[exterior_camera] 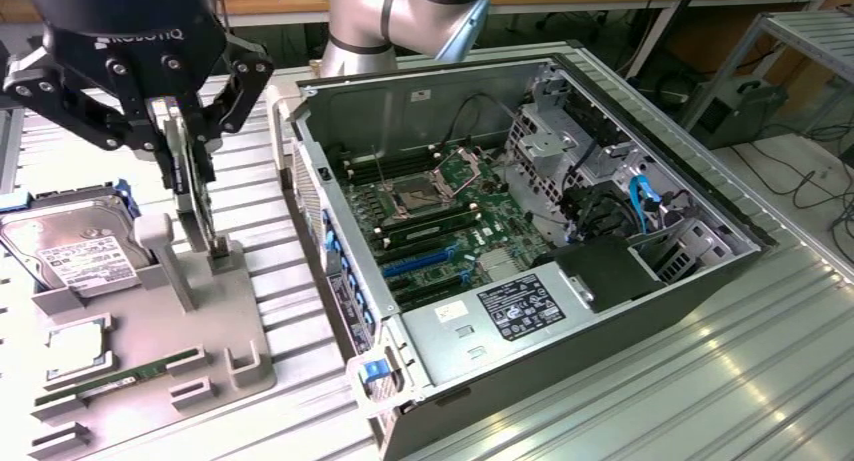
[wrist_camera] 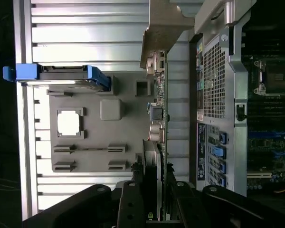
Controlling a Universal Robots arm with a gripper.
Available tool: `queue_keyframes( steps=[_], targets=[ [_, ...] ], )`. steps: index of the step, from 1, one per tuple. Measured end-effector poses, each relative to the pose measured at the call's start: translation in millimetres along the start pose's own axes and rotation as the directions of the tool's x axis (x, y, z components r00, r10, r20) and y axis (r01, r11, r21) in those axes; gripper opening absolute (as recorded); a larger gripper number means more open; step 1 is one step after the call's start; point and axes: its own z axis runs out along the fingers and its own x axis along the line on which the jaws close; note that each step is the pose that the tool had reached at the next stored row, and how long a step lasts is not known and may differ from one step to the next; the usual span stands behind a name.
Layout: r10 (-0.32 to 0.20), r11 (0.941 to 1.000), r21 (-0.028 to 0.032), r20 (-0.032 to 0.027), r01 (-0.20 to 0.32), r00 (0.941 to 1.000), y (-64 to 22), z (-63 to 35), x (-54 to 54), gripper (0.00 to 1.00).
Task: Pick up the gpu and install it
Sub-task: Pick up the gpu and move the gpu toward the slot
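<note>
gripper [exterior_camera: 188,166] narrow, clamped on the upper edge of the gpu [exterior_camera: 200,217] | gpu hangs on edge above the grey moulded tray [exterior_camera: 235,331], beside the open computer case [exterior_camera: 441,106] | judged light, stiff, thin, fragile: best held by the board edges, mid-length | silver bracket [wrist_camera: 164,28] smooth metal; tabletop [exterior_camera: 667,401] ribbed aluminium

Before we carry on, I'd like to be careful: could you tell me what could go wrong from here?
The gripper pinches the gpu by its thin upper edge, so it could tilt or slip. Its lower end hangs clear above the gray holder. The computer case wall stands close beside it, a possible bump.
</note>
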Motion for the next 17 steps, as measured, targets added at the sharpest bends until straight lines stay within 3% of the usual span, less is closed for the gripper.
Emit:
queue_keyframes(
  steps=[1, 2, 5, 9, 17],
  targets=[
    [-0.002, 1.0000, -0.0003, 0.0021, 0.002, 1.0000, 0.3, -11.9, -0.2, 0.27],
    [-0.002, 1.0000, -0.0002, 0.0025, 0.002, 1.0000, 0.5, -17.5, -0.1, 0.27],
    [-0.002, 1.0000, -0.0003, 0.0029, 0.002, 1.0000, 0.5, -18.6, -0.1, 0.27],
    [-0.002, 1.0000, -0.0003, 0.0028, 0.002, 1.0000, 0.7, -18.4, -21.3, 0.27],
    [-0.002, 1.0000, -0.0003, 0.0029, 0.002, 1.0000, 0.8, -18.3, -31.0, 0.27]
  ],
)
